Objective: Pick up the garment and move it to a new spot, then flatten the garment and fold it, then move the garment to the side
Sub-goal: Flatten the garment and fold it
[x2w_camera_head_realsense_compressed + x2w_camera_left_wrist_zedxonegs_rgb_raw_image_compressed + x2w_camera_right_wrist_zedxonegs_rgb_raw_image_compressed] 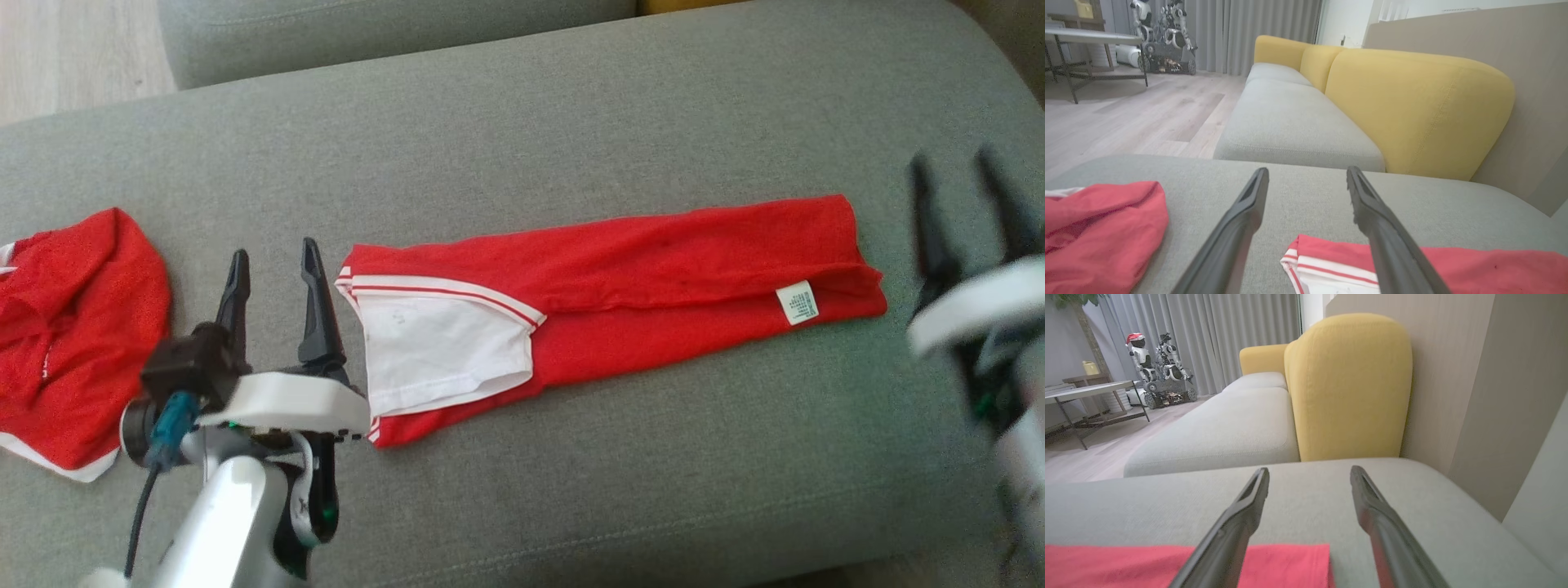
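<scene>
- A red garment point(653, 261) with white trim, folded into a long narrow strip, lies flat across a grey sofa cushion point(522, 106), with its white-panelled end to the left.
- The left gripper point(274, 249) is just left of that end, fingers spread, holding nothing.
- The right gripper point(953, 159), blurred, is just beyond the strip's right end, fingers spread, empty.
- A second red garment point(73, 327) lies crumpled at the left edge.
</scene>
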Tool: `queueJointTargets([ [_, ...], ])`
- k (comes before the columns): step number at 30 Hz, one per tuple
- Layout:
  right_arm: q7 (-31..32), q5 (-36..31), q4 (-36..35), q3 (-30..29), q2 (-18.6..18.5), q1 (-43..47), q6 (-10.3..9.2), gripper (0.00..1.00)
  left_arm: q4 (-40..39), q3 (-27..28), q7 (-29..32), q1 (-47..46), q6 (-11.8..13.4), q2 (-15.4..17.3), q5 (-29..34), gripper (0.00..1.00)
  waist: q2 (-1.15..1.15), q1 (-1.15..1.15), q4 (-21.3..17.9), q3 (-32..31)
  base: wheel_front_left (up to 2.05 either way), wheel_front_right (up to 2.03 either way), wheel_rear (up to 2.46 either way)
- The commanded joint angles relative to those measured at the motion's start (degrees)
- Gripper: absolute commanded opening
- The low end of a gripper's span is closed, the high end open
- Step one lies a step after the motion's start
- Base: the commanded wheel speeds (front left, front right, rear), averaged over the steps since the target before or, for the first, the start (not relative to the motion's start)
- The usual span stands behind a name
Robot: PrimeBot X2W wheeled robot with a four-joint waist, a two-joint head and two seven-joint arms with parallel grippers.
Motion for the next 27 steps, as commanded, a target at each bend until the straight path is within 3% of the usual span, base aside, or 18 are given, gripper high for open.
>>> queueJointTargets([
  [1,-0.8,-2.3,-2.7,-1.3,1.0,2.9,-0.05,1.00,-2.6,3.0,-0.7,-1.1,-0.4,-0.2,1.7,1.00,0.00,0.00,0.1,-0.1,0.00,0.00,0.00],
  [5,-0.8,-11.2,-8.4,-10.0,7.0,10.2,-0.05,1.00,-4.5,6.3,-0.7,1.7,-3.0,-3.3,7.1,1.00,0.00,0.00,0.4,-0.5,0.00,0.00,0.00],
  [10,-0.8,-16.5,-11.5,-14.6,11.0,14.0,-0.05,1.00,-3.9,8.9,-0.7,3.9,-6.4,-5.5,10.5,1.00,0.00,0.00,1.0,-0.7,0.00,0.00,0.00],
  [17,-0.2,-17.7,-10.6,-18.5,12.4,13.8,-0.05,1.00,-3.4,11.3,-0.7,3.7,-9.1,-6.8,12.6,1.00,0.00,0.00,2.1,0.1,0.00,0.00,0.00],
  [21,2.0,-16.8,-6.7,-21.2,12.2,10.7,-0.05,1.00,-2.7,11.2,-0.7,3.3,-10.1,-7.1,13.6,1.00,0.00,0.00,2.5,1.5,0.00,0.00,0.00],
  [27,4.8,-15.7,0.3,-23.3,10.9,4.2,-0.05,1.00,-2.4,9.7,-0.7,1.6,-9.8,-7.2,13.9,1.00,0.00,0.00,3.3,5.2,0.00,0.00,0.00],
])
